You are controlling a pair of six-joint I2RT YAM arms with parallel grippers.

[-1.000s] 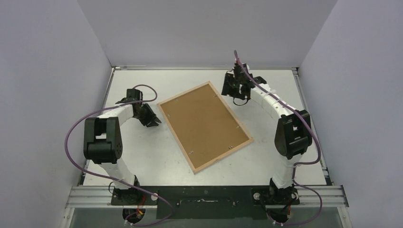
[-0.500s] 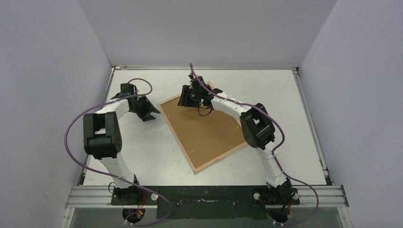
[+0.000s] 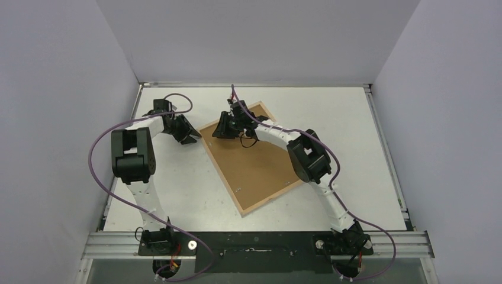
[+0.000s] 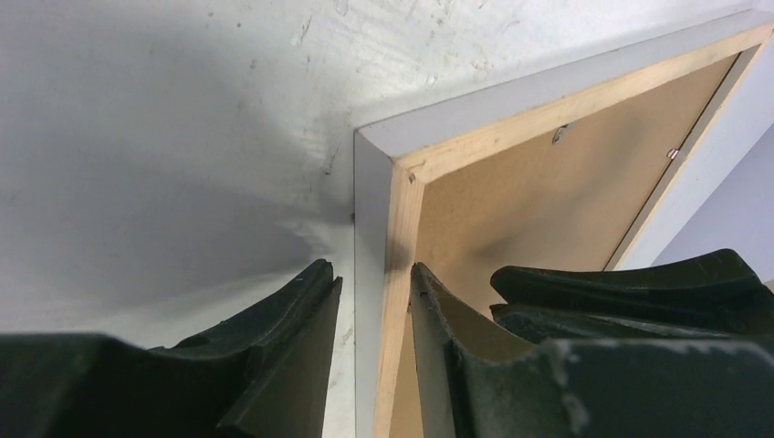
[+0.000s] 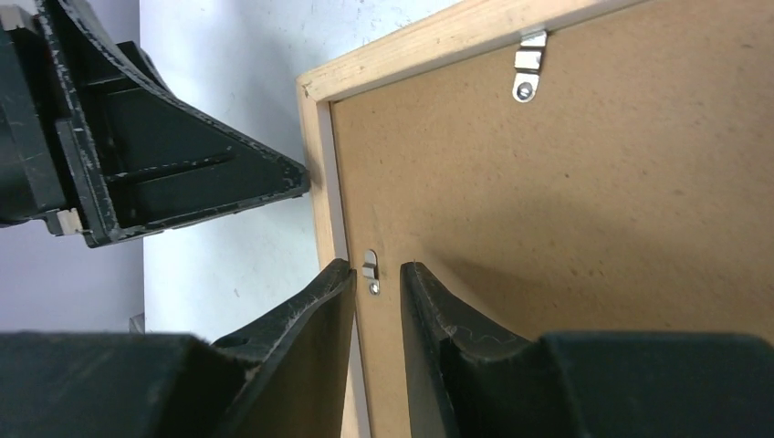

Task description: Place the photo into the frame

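Table (image 3: 177, 189) white, bearing the frame (image 3: 278, 194) face down and skewed, pale wood back uppermost, roughly mid-table between the two arms. Inside it, brown backing board (image 3: 254, 160), covering the whole opening. No photo showing in any view; under the board or elsewhere, cannot tell. Frame probably light and stiff, thin-railed, apt to skid on the smooth top if nudged at one corner. Best taken across a rail close to a corner, or pinned from above while freeing the board. Photo, being paper, probably limp and easily creased: better lifted by an edge than dragged. At the far-left corner, left gripper (image 4: 370, 274), jaws narrowly parted astride the rail, one finger outside, one over the board, a sliver of table beside the outer finger, so not clamped. Just beside it, right gripper (image 5: 376, 266) over the board's edge, jaws a narrow slot apart, holding nothing, small metal tab (image 5: 371, 265) right at the mouth. Overhead only: full layout, the skew, both wrists at one corner. Left wrist only: white outer face of the rail, the straddle. Right wrist most clearly: that tab and a second tab (image 5: 528, 64) on the adjoining rail.
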